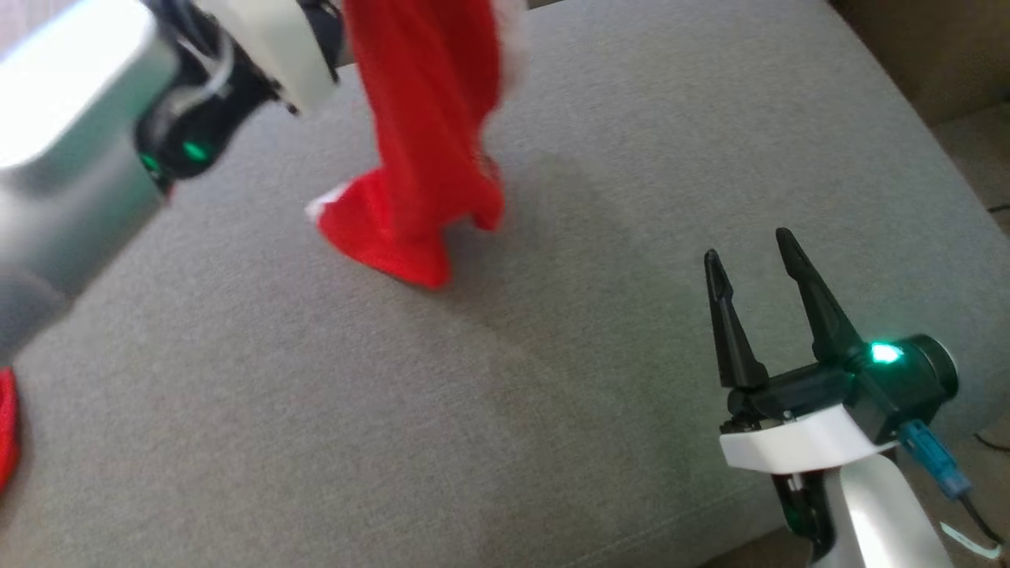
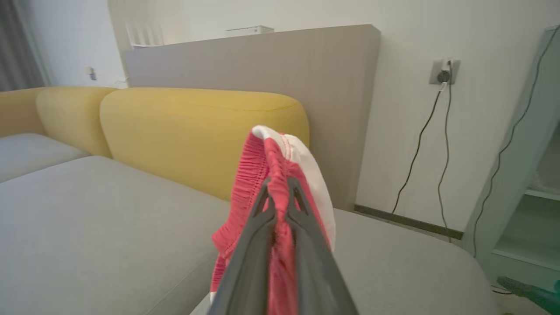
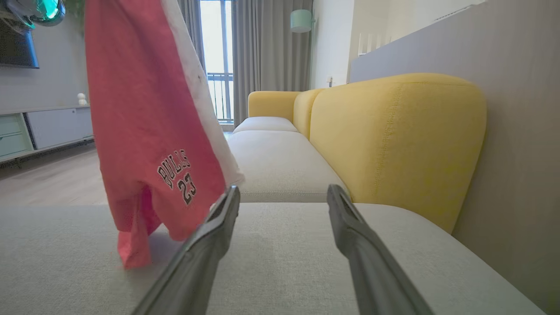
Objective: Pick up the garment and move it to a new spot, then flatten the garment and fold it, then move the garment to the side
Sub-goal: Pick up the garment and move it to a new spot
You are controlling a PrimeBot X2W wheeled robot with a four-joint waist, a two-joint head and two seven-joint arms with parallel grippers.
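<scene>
1. The step in hand is the 1st one, the pick-up and move. The left gripper (image 2: 280,192) has its jaws pinched almost together on the gathered waistband of the garment (image 1: 418,158). The garment hangs in the upper middle of the head view, and its lower hem lies crumpled on the grey sofa seat (image 1: 631,197).
2. The right gripper (image 1: 748,244), at the lower right of the head view, has its jaws wide and holds nothing. It is well apart from the cloth.
3. The next move likely calls for carrying the cloth to a fresh patch of seat. Since the hem touches the seat, it may bunch unless it is lifted clear. Flattening will probably need the free gripper on a 2nd corner.
4. The garment looks like thin, limp red shorts with a white side stripe, a ribbed elastic band and "BULLS 23" printed near the hem. The seat is finely woven, broad and flat. The yellow backrest (image 3: 393,131) is plump and rounded, with a stitched seam.
</scene>
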